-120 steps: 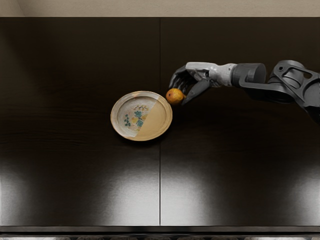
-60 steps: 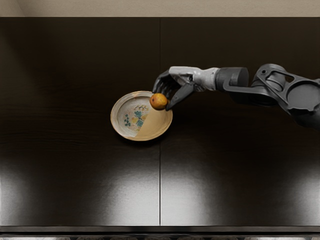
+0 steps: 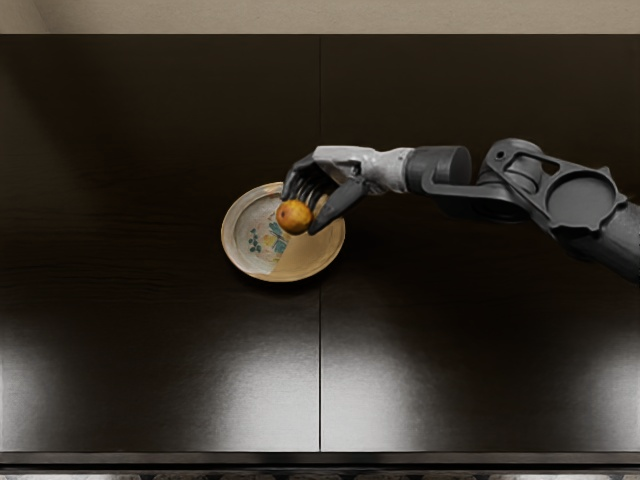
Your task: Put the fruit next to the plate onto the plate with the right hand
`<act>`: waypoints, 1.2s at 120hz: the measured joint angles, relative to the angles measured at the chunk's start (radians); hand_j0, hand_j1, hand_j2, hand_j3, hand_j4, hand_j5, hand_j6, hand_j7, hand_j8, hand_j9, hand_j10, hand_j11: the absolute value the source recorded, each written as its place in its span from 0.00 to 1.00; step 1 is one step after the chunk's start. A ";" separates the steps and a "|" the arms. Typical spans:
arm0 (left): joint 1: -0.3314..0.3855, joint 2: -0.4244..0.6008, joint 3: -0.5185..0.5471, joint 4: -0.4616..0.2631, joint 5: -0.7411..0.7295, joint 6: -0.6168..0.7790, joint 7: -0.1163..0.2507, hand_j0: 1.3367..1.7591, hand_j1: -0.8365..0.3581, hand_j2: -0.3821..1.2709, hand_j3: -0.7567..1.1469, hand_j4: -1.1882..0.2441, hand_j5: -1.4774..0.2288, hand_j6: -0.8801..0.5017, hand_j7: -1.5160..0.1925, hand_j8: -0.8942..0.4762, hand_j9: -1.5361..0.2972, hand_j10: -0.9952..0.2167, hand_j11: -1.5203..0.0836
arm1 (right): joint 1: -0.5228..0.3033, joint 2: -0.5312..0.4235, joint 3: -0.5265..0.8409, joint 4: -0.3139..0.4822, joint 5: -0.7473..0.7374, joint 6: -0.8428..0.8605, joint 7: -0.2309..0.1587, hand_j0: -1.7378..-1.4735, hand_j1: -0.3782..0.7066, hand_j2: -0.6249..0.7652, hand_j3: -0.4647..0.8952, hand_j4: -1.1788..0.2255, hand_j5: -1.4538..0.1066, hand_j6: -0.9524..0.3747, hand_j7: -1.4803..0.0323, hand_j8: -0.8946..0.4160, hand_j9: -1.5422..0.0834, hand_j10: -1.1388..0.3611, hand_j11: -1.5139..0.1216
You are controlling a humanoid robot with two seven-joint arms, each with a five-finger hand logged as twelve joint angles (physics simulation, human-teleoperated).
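Fruit [image 3: 294, 216]: small, roundish, orange-yellow with a darker reddish patch, smooth skin. It shows over the upper middle of the plate [image 3: 312, 250], inside the rim. Can't tell whether it touches the plate surface or sits just above it.

Right robot hand [image 3: 324, 182]: narrow, curled around the fruit. Dark fingers [image 3: 301, 178] wrap it from the upper side and the thumb [image 3: 336, 197] presses from the right. The fruit is clamped at the fingertips, not deep in the palm. The hand's back is a light grey shell; the finger segments are dark and matte. The arm comes in from the right edge, with a dark grey cylindrical forearm and round joint housings.

Plate: round and shallow with a raised rim, ceramic look. The left part is cream with a blue-green and yellow floral motif, the right part plain tan. It lies flat on the desk [image 3: 150, 350].

Desk: very dark, glossy, faint wood grain, soft light reflections toward the front. A thin vertical seam runs down the middle, passing under the plate's right part.
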 joint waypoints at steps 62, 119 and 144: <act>0.000 0.000 0.000 0.000 0.000 0.000 0.000 0.76 0.99 0.23 0.40 0.83 0.87 0.64 0.89 0.65 0.84 0.82 0.95 | -0.022 0.024 -0.007 -0.002 -0.002 -0.008 0.000 0.30 0.57 0.53 0.34 0.45 0.46 0.35 0.50 0.33 0.50 0.45 0.48; 0.000 0.000 0.000 0.000 0.000 0.000 0.000 0.76 0.99 0.23 0.40 0.83 0.87 0.64 0.89 0.65 0.84 0.82 0.95 | -0.024 -0.042 0.002 0.001 0.061 -0.006 0.000 0.30 0.08 0.46 0.34 0.80 0.88 0.68 0.93 0.64 0.90 0.73 0.88; 0.000 0.000 0.000 0.000 0.000 0.000 0.000 0.76 0.99 0.23 0.40 0.83 0.87 0.64 0.89 0.65 0.84 0.82 0.95 | -0.011 -0.301 0.003 0.013 0.244 0.109 0.000 0.30 0.05 0.45 0.34 0.82 0.91 0.70 0.96 0.67 0.93 0.75 0.91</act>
